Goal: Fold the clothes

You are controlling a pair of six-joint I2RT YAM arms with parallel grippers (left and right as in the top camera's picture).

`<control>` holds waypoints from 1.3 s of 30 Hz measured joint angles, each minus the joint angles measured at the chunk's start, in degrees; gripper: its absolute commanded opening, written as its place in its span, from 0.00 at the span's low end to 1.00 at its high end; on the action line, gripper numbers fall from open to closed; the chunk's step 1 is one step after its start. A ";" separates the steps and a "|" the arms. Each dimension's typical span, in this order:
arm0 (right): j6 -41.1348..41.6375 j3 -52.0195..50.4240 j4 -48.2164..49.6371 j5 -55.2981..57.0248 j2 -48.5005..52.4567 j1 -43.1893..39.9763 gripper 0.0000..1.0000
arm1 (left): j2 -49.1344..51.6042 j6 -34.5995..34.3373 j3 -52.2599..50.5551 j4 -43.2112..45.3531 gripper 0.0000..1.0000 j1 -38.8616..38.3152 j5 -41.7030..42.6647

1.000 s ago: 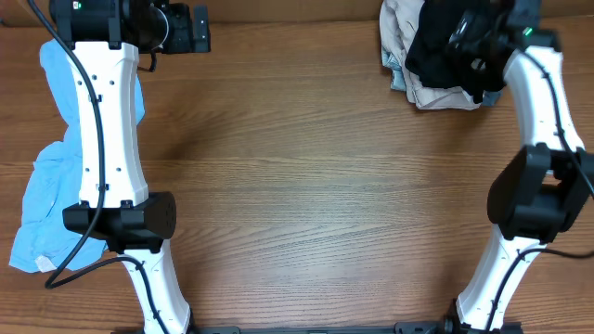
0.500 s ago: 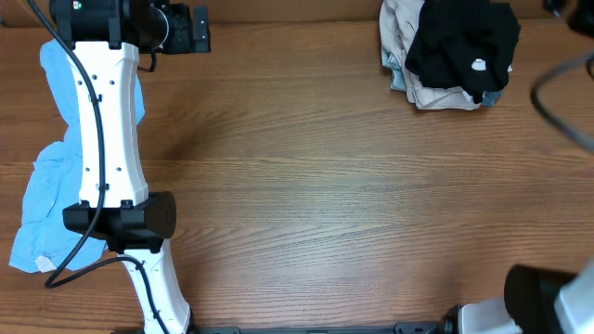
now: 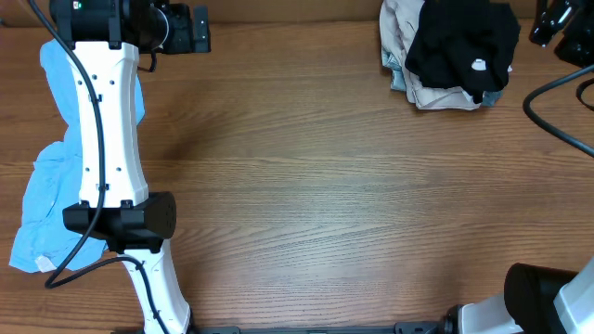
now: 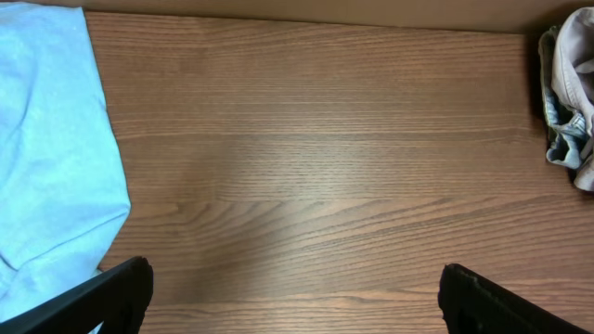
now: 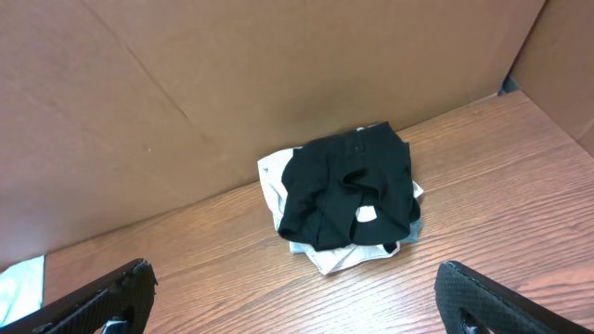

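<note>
My left fingers and right fingers hang spread and empty; folding not yet begun, I judge the black shirt needs grasping next.

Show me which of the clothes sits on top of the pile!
The black garment: it lies on top of the beige piece at the far right. The light blue tee lies apart, on the left.

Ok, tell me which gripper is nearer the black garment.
Right. The right gripper hangs just right of the black garment, apart from it; the left gripper is far off to its left, beside the light blue tee.
</note>
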 measured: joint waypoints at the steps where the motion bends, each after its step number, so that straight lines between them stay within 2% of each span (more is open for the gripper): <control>1: 0.00 -0.02 0.02 0.04 0.02 0.17 1.00 | 0.00 0.00 0.00 0.00 1.00 0.00 0.00; 5: 0.00 -1.14 3.45 0.26 -0.66 2.69 1.00 | 0.00 0.00 0.00 -0.02 1.00 0.00 0.00; 9: -0.02 -9.64 12.70 0.15 -4.92 6.32 1.00 | 0.00 0.00 0.00 0.00 1.00 0.00 0.00; 12: -0.11 -22.88 23.74 0.15 -11.80 7.93 1.00 | 0.00 0.00 0.00 0.00 1.00 0.00 0.00; 16: -0.17 -42.32 33.57 0.20 -22.60 9.38 1.00 | 0.00 0.00 0.00 -0.02 1.00 0.00 0.02; 28: 0.85 -109.00 66.25 0.22 -59.49 10.93 1.00 | 0.11 0.00 0.00 -0.02 1.00 0.00 0.00; 34: 0.94 -132.04 74.97 0.15 -78.25 11.45 1.00 | 0.17 0.00 0.00 -0.02 1.00 0.00 0.00; 39: 0.96 -143.80 78.51 0.24 -87.03 11.54 1.00 | 0.17 0.00 0.00 -0.02 1.00 0.00 0.00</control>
